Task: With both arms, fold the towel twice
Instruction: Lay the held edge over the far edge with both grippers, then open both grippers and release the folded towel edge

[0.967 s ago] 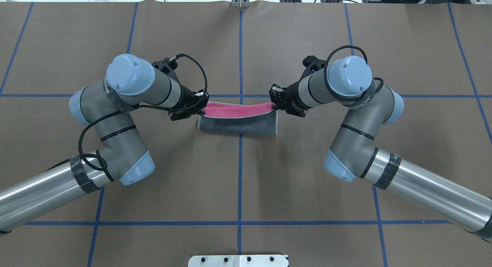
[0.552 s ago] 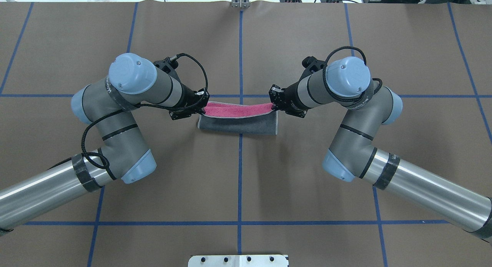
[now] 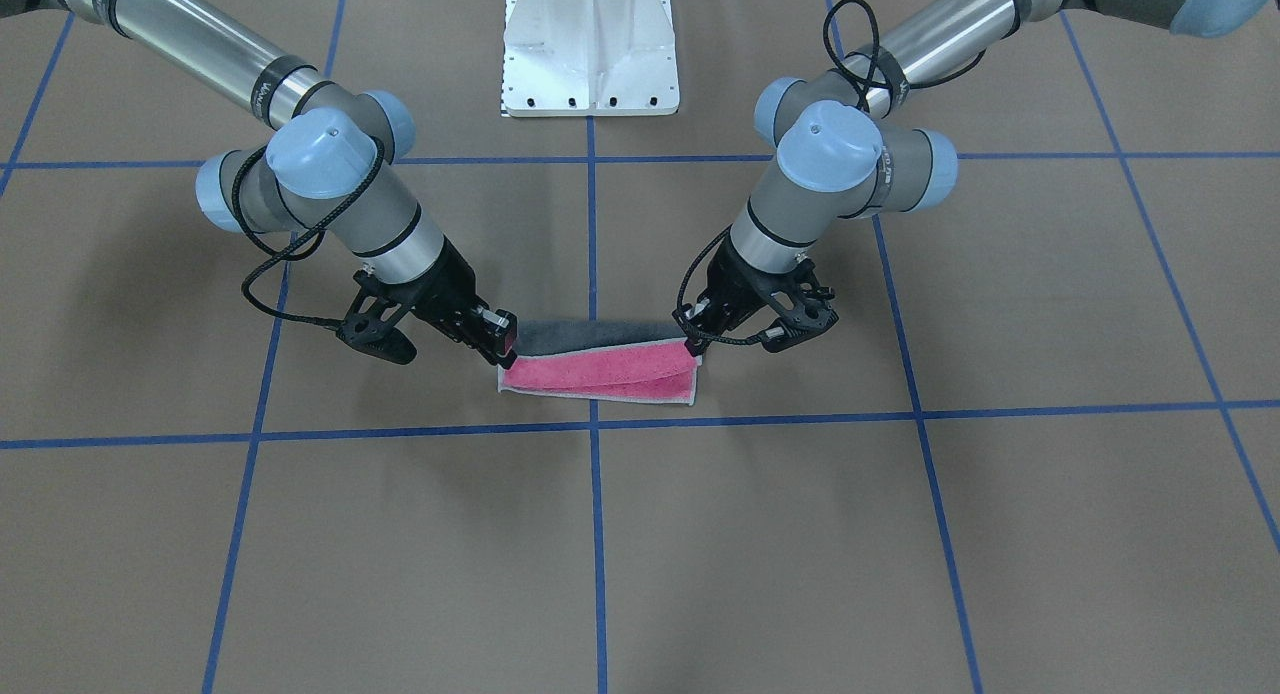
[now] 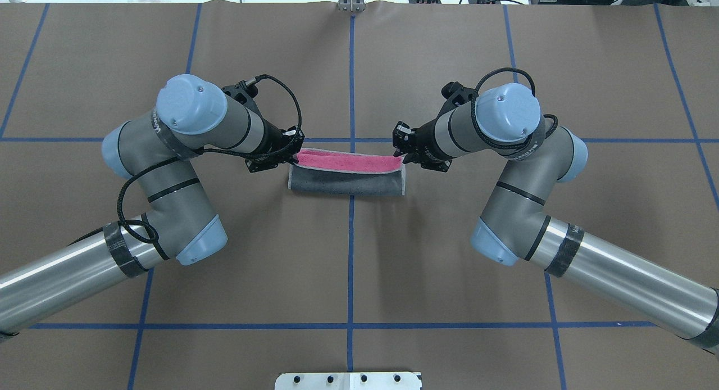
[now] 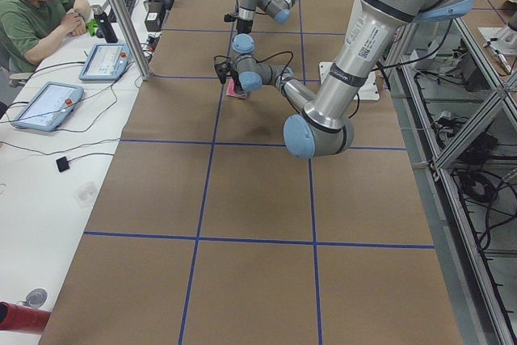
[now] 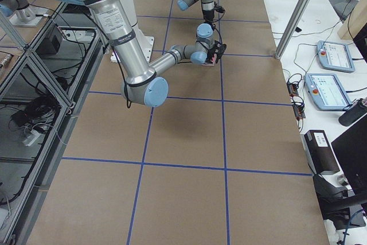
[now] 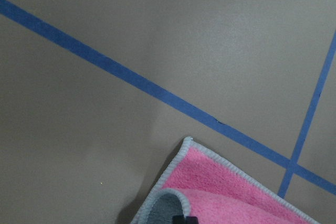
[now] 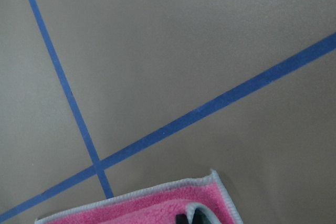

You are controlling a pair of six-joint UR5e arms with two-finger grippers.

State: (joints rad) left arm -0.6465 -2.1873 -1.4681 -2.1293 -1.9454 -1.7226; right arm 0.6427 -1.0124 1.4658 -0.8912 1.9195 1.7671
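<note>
Towel (image 4: 346,183) at the middle of the worktop (image 4: 253,277), lying across the central blue tape line (image 4: 350,255), apparently part-way through the first of its two folds. The bottom layer rests flat with its pink face up. The edge nearer the robot has been turned over it, so the dark grey face shows on top along the robot's side, and a pink strip is uncovered along the far side. The left gripper (image 4: 290,154) seems to pinch one corner of the turned edge, fingers pressed together on the cloth, while the right gripper is starting to open at the other. The wrist views show only a dark fingertip at the frame's bottom, beside a small grey curl above the flat pink corner. Gripping both corners at once kept the carried edge taut and parallel to the far border, so the layers should meet squarely. The left arm (image 4: 168,176) and the right arm (image 4: 522,176) reach in mirrored from opposite ends, which leaves the span between them free of obstruction. In the front-facing view the upper layer stands slightly off the lower one near the grippers, which suggests the edge is not yet fully laid down or let go.
</note>
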